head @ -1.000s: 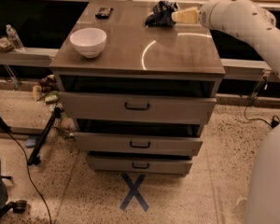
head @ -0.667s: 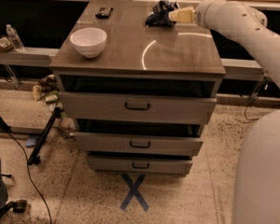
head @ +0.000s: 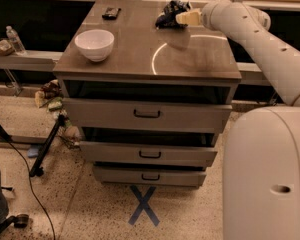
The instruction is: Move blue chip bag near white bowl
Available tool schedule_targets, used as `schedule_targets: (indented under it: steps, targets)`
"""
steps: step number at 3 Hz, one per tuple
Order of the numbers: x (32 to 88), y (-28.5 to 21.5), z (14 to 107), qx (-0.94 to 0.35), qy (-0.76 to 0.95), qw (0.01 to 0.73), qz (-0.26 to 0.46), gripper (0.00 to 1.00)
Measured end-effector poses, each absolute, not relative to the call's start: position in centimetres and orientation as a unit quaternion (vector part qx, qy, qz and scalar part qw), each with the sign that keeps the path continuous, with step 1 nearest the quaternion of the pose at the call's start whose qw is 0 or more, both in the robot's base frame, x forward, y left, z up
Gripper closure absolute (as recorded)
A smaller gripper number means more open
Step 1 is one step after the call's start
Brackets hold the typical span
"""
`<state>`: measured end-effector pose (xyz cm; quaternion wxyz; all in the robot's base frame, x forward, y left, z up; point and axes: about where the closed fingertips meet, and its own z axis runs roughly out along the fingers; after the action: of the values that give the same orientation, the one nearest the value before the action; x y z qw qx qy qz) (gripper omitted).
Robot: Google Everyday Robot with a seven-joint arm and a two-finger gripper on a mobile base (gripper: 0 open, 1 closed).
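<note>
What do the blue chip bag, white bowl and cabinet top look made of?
Blue chip bag, at the gripper by the far edge: crinkled foil or plastic film. White bowl: glossy, likely ceramic or plastic. Cabinet top: smooth brown laminate or wood, reflecting a light arc.

No legible text; blue X (head: 144,205) on floor (head: 90,211); jaws at blue chip bag (head: 169,11).

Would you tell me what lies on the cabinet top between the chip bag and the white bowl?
Only bare top, in the camera view; the black object lies behind that line. The tool is at the bag.
</note>
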<state>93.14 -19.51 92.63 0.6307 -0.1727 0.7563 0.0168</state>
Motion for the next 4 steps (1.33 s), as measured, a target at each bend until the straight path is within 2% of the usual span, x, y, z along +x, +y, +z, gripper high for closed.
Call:
schedule_targets:
  steps: [1, 2, 3, 4]
  targets:
    - [95.0, -18.6, 91.7, -0.18, 0.758, 0.626, 0.02, 0.0]
    - [96.6, -17.8, 91.1, -0.181, 0.758, 0.626, 0.027, 0.19]
    - [98.1, -16.7, 90.4, -0.182, 0.757, 0.626, 0.039, 0.5]
    - [98.7, -16.1, 89.8, -0.183, 0.759, 0.623, 0.047, 0.72]
